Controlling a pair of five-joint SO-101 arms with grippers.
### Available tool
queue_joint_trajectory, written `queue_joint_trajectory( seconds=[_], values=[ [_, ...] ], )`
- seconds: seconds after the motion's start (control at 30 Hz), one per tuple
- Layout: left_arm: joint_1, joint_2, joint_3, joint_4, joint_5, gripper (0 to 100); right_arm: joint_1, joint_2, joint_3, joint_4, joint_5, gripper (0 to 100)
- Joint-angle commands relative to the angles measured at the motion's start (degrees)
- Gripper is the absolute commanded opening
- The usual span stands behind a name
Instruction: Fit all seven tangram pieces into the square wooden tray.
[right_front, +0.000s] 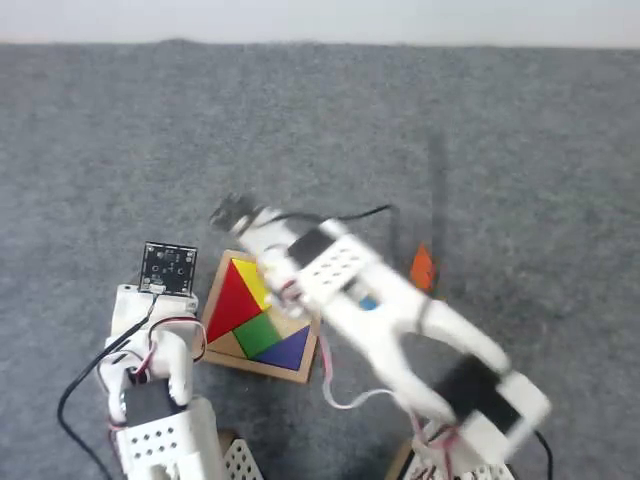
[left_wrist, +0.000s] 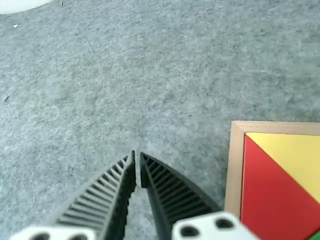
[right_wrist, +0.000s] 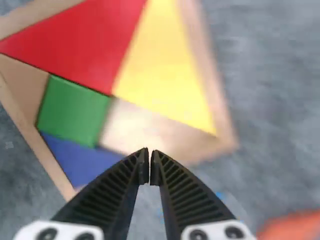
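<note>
The square wooden tray (right_front: 222, 352) lies on the grey carpet and holds a red triangle (right_front: 232, 297), a yellow triangle (right_front: 252, 282), a green square (right_front: 258, 335) and a blue triangle (right_front: 291, 350). My right gripper (right_wrist: 150, 155) is shut with nothing in it and hangs over the tray's (right_wrist: 212, 95) bare wooden part, beside the yellow (right_wrist: 160, 70), green (right_wrist: 72, 110) and blue (right_wrist: 82, 160) pieces. The right arm (right_front: 350, 290) covers the tray's far right corner. An orange piece (right_front: 422, 268) lies on the carpet right of that arm. My left gripper (left_wrist: 137, 155) is shut and empty above the carpet, just left of the tray's rim (left_wrist: 234, 165).
The left arm (right_front: 150, 340) stands at the tray's left side. A small light blue bit (right_front: 368, 303) shows under the right arm. Open grey carpet stretches behind and to both sides of the tray.
</note>
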Motion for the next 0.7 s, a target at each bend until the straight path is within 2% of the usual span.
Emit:
queue_joint_trajectory(
  seconds=[0.0,0.1,0.23,0.3,0.43,0.67],
  values=[
    [0.18,-0.88,-0.66,0.26,-0.62,2,6.73,-14.46,-2.55,7.43,3.60,2.9],
    [0.18,-0.88,-0.66,0.26,-0.62,2,11.21,-20.09,1.58,10.24,3.87,9.4],
    [0.18,-0.88,-0.66,0.35,-0.62,2,11.38,-21.58,13.45,6.11,5.36,17.9],
    [0.18,-0.88,-0.66,0.35,-0.62,2,10.51,-21.58,19.43,1.27,4.66,19.5],
    [0.35,-0.97,-0.66,0.97,-0.70,2,9.63,-21.58,27.25,-6.99,-3.78,22.0],
    [0.44,-0.97,-0.66,1.05,-0.79,2,9.54,-21.49,29.45,-7.87,-5.36,24.7]
  ],
)
